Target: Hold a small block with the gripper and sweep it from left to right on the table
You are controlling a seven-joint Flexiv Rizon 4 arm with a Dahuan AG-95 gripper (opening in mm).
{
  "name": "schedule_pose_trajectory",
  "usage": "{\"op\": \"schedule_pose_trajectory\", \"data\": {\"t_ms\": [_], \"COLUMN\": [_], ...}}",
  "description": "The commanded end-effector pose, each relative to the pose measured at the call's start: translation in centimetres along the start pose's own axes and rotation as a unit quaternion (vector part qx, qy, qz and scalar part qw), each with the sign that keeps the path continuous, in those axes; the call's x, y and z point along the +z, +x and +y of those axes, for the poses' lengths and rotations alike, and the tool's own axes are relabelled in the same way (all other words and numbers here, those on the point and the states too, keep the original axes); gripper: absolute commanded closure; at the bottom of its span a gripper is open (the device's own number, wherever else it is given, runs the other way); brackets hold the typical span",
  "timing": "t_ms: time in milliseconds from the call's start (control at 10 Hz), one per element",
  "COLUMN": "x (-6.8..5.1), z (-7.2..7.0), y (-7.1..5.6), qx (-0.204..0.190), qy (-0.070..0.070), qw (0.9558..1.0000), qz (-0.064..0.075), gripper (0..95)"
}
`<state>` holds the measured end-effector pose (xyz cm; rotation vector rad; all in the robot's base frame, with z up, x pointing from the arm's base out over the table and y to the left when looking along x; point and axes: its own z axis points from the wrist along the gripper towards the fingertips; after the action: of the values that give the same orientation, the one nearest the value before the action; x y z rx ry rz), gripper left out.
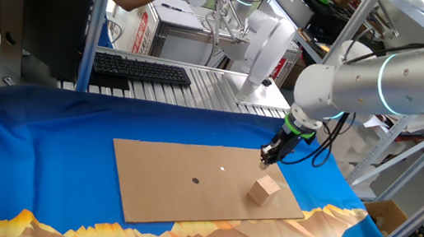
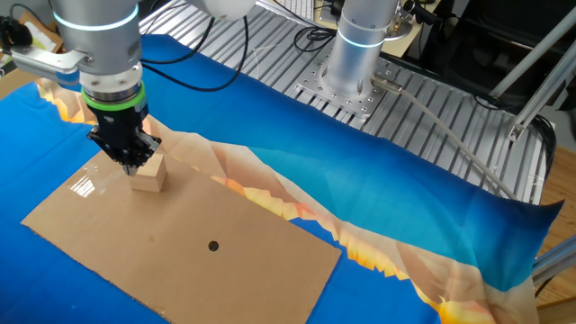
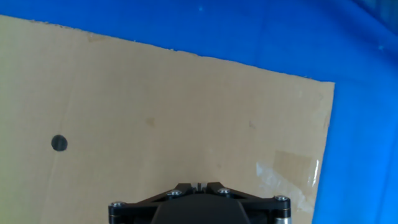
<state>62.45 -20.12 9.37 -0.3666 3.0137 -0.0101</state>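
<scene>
Blue mountain-print cloth covers the table (image 1: 40, 161), a cardboard sheet (image 1: 178, 184) on top, keyboard (image 1: 140, 68) behind. My gripper (image 1: 270, 157), fingers together and empty, hangs just above the small block (image 1: 264, 190) on the sheet.

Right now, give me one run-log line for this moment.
phase: approach | gripper: above block, not gripping, jaw state unclear | small block: on cardboard sheet, right end | sweep: not started

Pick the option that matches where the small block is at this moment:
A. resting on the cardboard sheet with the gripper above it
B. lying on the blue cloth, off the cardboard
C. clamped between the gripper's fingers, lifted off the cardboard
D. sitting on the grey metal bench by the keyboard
A: the small block sits on the cardboard sheet, while the gripper hangs above it, not holding it.
</scene>
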Motion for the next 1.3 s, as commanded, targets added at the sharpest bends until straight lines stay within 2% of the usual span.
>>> {"op": "schedule_pose_trajectory", "data": {"t_ms": [100, 300, 700, 1000, 1100, 1300], "x": [-0.1, 0.0, 1.1, 0.9, 0.9, 0.8], "z": [0.1, -0.1, -0.3, -0.4, -0.4, -0.5], "y": [0.3, 0.5, 1.7, 1.9, 1.9, 2.0], "qx": [-0.003, -0.002, 0.009, 0.022, 0.028, 0.038], "qy": [0.025, 0.022, 0.016, 0.019, 0.019, 0.020], "qw": [0.9997, 0.9997, 0.9998, 0.9995, 0.9994, 0.9990], "qz": [-0.004, -0.004, -0.008, -0.009, -0.009, -0.009], "gripper": [95.0, 95.0, 95.0, 38.0, 38.0, 0.0]}}
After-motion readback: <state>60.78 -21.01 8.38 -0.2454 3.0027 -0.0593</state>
